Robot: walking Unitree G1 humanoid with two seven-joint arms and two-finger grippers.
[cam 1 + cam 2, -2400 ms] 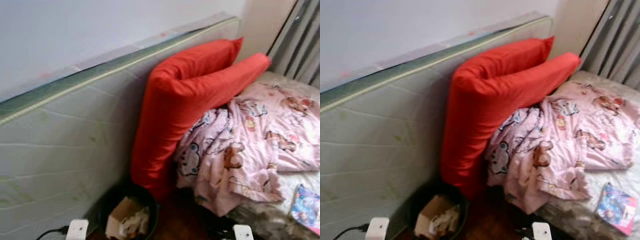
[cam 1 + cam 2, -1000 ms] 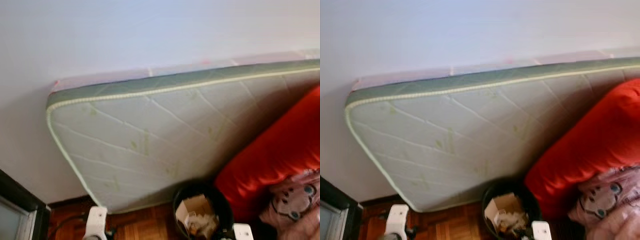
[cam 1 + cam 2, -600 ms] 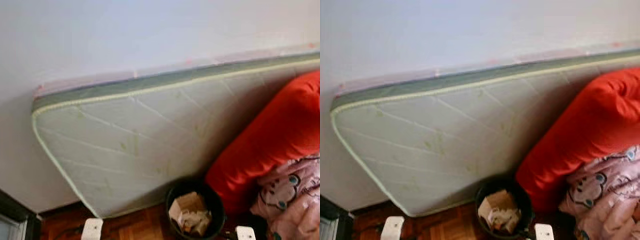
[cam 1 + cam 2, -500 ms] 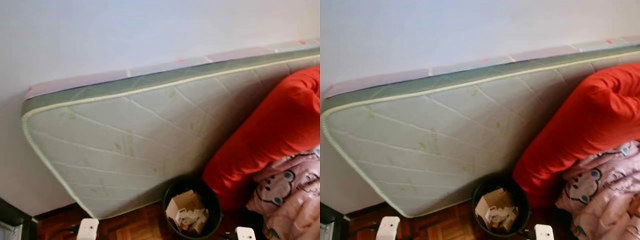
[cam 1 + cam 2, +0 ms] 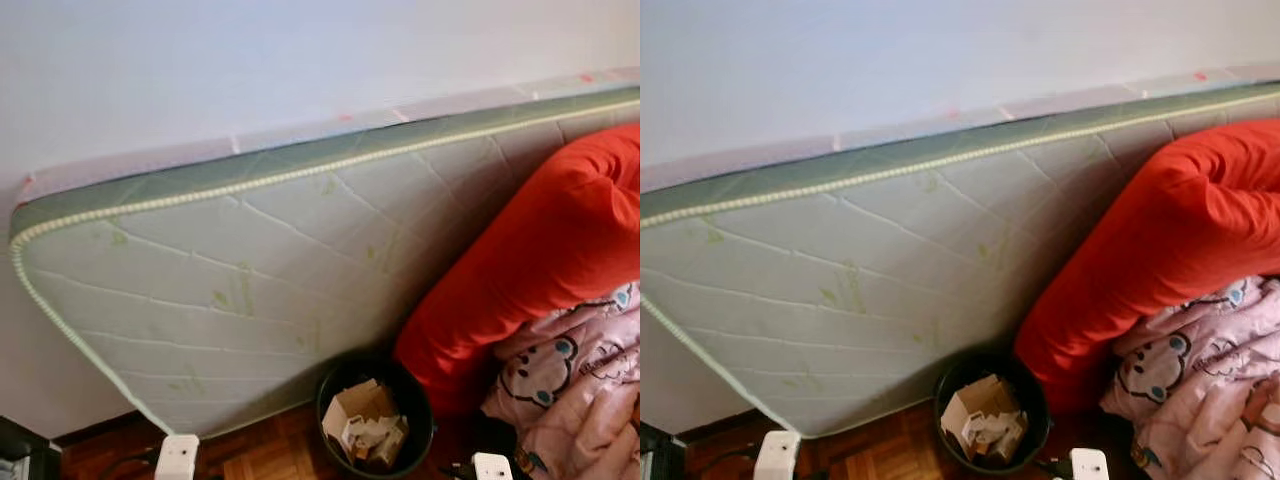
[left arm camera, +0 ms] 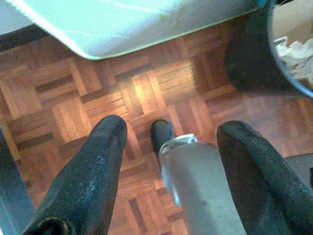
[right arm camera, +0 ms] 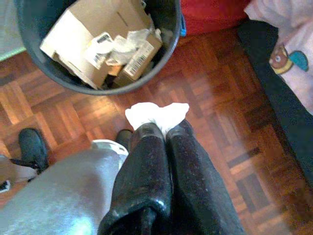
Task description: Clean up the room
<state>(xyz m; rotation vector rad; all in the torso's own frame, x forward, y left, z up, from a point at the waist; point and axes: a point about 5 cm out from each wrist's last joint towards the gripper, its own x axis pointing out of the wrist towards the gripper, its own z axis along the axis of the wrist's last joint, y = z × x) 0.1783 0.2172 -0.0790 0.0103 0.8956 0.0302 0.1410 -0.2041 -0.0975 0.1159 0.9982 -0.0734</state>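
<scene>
A black waste bin stands on the parquet floor at the foot of a leaning mattress, holding a cardboard box and crumpled paper. My right gripper hangs just short of the bin's rim, over the floor. It is shut on a wad of white tissue that sticks out past the fingertips. My left gripper hangs open over bare parquet with nothing between its fingers. The bin's dark wall lies off to one side of it.
A pale green quilted mattress leans against the white wall. A big red pillow slumps beside the bin, with a pink cartoon-print blanket below it on the bed. A dark bed base runs close to my right gripper.
The whole view has swung from the bed to the mattress and bin, then drifted slightly back right in the last second. Nothing in the room itself has visibly moved.
</scene>
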